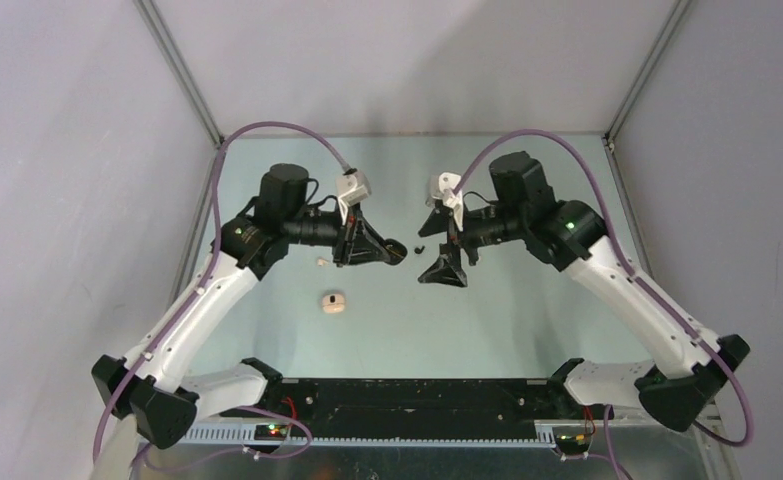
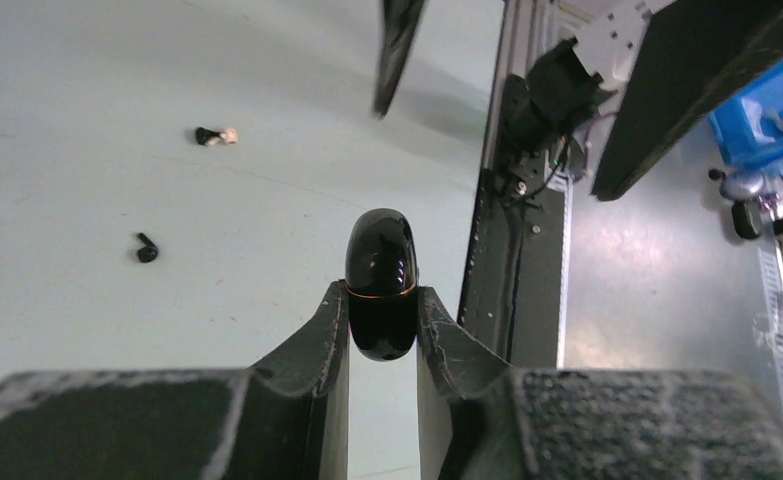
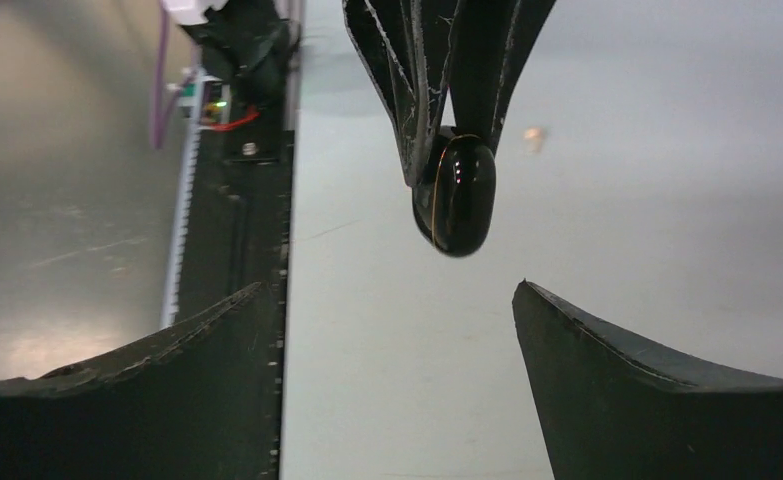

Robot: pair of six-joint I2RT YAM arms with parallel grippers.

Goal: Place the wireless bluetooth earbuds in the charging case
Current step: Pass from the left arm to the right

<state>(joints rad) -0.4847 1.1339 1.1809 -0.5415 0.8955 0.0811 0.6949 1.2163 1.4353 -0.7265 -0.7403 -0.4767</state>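
Top view: both arms reach in with elbows out, wrists turned toward each other mid-table. Left gripper (image 1: 385, 250) points to 3 o'clock, jaws clamped on the glossy black case (image 1: 397, 247). Right gripper (image 1: 425, 252) faces it, pointing to 9 o'clock, jaws wide. Beige charging case (image 1: 334, 301) lies free on the table (image 1: 527, 320) at 7 o'clock of the left gripper. Cream-white earbud (image 1: 321, 262) sits at 11 o'clock of that case, and the black earbud (image 1: 419, 247) lies between the grippers. Left wrist: fingers (image 2: 317, 340) pinch the glossy black case (image 2: 379, 250) by its near half. Black earbud (image 2: 146, 248) is at 9 o'clock and black-and-white earbud (image 2: 215, 135) at 10 o'clock, both on the table. Right wrist: right gripper (image 3: 389, 290) is spread wide and holds nothing. The glossy black case (image 3: 459, 195) hangs at 12 o'clock, with the cream-white earbud (image 3: 534, 135) beyond.
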